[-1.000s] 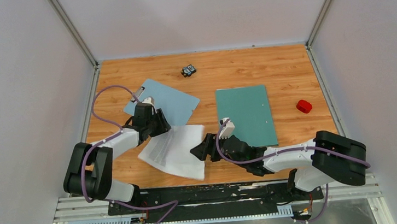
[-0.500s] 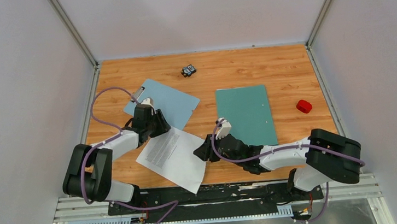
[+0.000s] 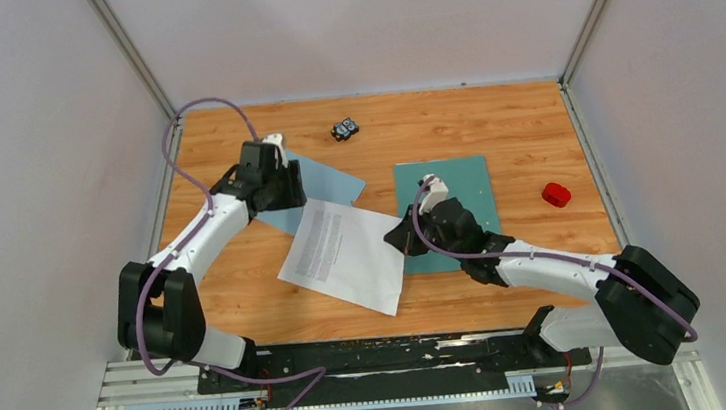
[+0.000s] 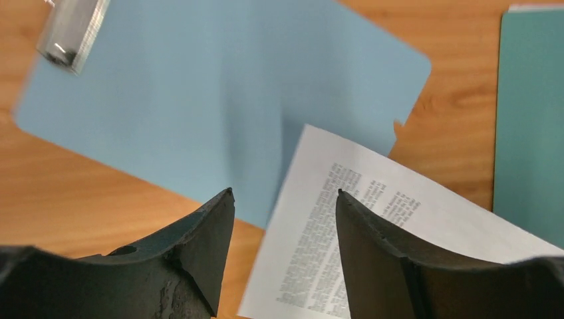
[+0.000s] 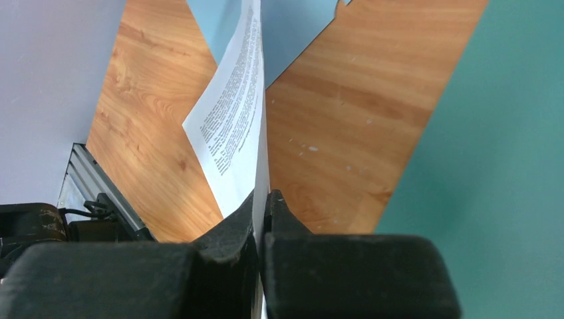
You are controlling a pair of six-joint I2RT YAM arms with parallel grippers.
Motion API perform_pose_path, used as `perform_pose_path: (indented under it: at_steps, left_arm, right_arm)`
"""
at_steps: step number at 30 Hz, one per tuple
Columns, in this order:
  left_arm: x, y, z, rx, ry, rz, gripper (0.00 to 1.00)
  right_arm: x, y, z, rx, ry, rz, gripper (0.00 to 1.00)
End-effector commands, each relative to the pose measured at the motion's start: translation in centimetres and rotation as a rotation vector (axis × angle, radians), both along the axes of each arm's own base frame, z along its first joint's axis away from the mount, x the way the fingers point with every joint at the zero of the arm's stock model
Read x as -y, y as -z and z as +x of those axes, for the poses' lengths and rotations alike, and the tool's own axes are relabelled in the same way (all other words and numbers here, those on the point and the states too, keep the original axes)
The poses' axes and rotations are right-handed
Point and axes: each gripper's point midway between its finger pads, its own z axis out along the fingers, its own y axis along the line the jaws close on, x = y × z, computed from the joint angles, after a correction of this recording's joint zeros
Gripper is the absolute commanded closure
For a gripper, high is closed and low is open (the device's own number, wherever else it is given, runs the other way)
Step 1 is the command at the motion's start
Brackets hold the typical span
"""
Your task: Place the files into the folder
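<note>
A wooden table [image 3: 513,130] sits between pale walls. The right gripper [image 5: 261,207] is pinched tight on the edge of the files [image 3: 343,252], holding that side raised at the left edge of the closed folder [image 3: 459,196]. The left gripper [image 4: 284,203] hovers over the pale blue clipboard [image 4: 199,106], jaws apart and empty.
</note>
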Motion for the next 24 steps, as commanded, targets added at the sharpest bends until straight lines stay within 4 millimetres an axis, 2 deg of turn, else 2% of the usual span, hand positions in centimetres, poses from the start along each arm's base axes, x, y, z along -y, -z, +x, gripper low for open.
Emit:
perform_pose_path:
  at_steps: [1, 4, 5, 8, 13, 18, 24]
  left_arm:
    - [-3.8, -2.2, 3.4, 0.03, 0.033, 0.216, 0.33]
    - [-5.7, -1.6, 6.6, -0.002, 0.059, 0.268, 0.33]
    - [-6.2, -0.8, 7.5, -0.026, 0.071, 0.282, 0.33]
    - [-6.9, 0.1, 9.5, -0.043, 0.117, 0.333, 0.33]
    - [-9.5, 1.5, 11.8, -0.085, 0.107, 0.412, 0.32]
    - [-9.9, 2.8, 13.6, -0.074, 0.151, 0.28, 0.32]
    - [-11.0, 4.5, 14.7, -0.146, 0.174, 0.336, 0.3]
  right_arm:
    - [0.4, -2.8, 1.7, 0.061, -0.133, 0.021, 1.0]
    - [0.6, -4.0, 4.0, 0.071, -0.148, 0.046, 1.0]
    - [1.0, -3.7, 4.7, 0.052, -0.143, 0.026, 1.0]
    - [1.3, -3.8, 5.7, 0.03, -0.167, 0.045, 1.0]
    - [1.7, -3.8, 5.4, 0.019, -0.184, 0.071, 1.0]
    - [2.0, -3.4, 5.1, 0.008, -0.192, 0.074, 1.0]
    - [2.5, -3.2, 5.5, 0.003, -0.178, 0.081, 1.0]
